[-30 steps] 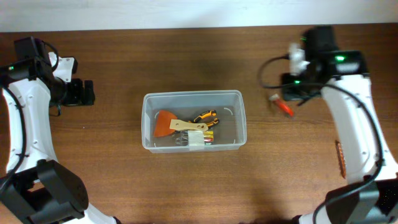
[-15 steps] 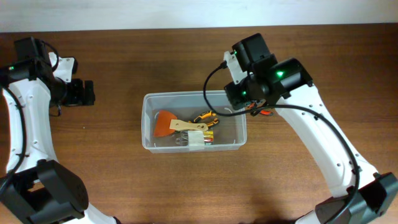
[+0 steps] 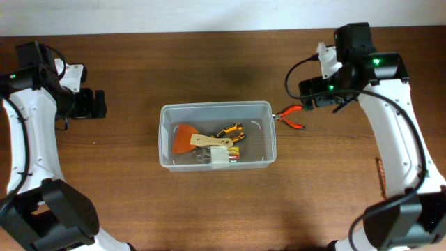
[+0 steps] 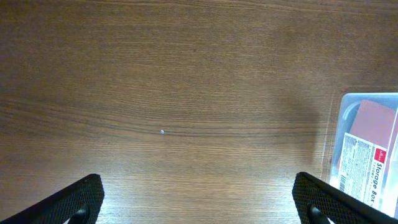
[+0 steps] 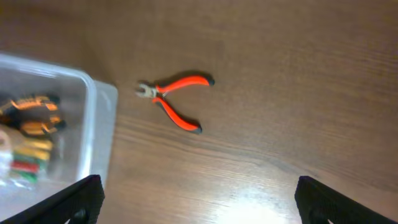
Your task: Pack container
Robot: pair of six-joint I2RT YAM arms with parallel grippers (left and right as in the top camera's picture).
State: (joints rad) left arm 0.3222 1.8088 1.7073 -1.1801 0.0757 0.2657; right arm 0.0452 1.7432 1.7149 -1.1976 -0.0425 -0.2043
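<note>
Container (image 3: 216, 106): clear tub, mid-table (image 3: 139, 209), between your two arms; its label (image 4: 364, 165), seen from the left wrist, reads "Storage Box", smaller print illegible; it holds an orange scraper (image 3: 184, 138) and a yellow-and-black tool (image 3: 231, 131).
Pliers (image 3: 291, 119): red handles; on the table just beside the tub, on your right arm's side, not touching it.
Left gripper (image 4: 199, 202): fingers wide apart, empty.
Right gripper (image 5: 199, 199): fingers apart, empty, near the pliers.

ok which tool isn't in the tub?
The small red-handled pliers, on the wooden table just right of the clear plastic tub; the orange scraper and the rest lie inside.
</note>
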